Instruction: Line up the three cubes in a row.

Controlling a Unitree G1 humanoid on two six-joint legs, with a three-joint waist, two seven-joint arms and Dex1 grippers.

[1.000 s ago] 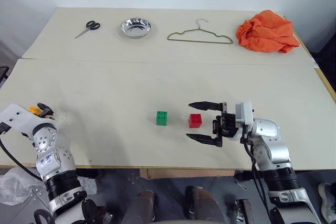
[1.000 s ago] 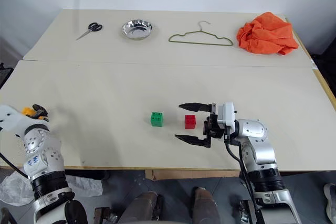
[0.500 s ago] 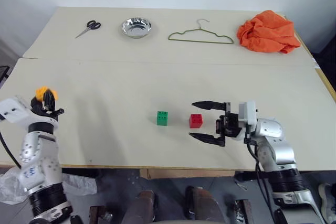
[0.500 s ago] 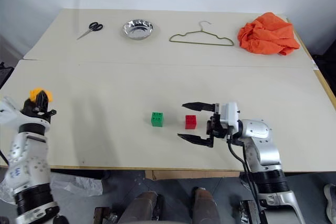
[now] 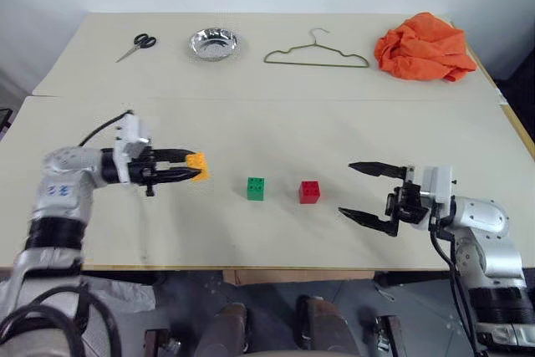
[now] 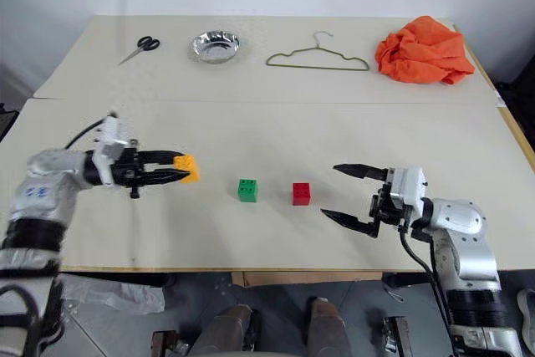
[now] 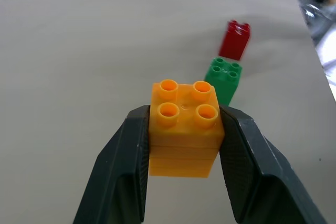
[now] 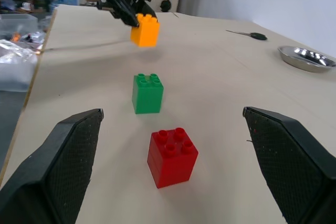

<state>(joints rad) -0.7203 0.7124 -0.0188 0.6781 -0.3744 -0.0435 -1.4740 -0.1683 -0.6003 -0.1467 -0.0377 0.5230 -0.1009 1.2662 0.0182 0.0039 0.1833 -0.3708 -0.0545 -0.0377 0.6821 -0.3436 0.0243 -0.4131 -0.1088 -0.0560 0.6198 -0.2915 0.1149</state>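
Left eye: orange cube [image 5: 197, 164] now mid-table

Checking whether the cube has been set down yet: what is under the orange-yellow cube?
The orange-yellow cube hangs clamped in the left end effector, with bare table and its shadow beneath. Its underside is hidden.

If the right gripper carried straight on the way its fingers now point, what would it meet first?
Probably the small red studded plastic cube, which sits between the open fingers of the right gripper in its wrist view. The green studded cube lies beyond it, though height above the table is hard to judge.
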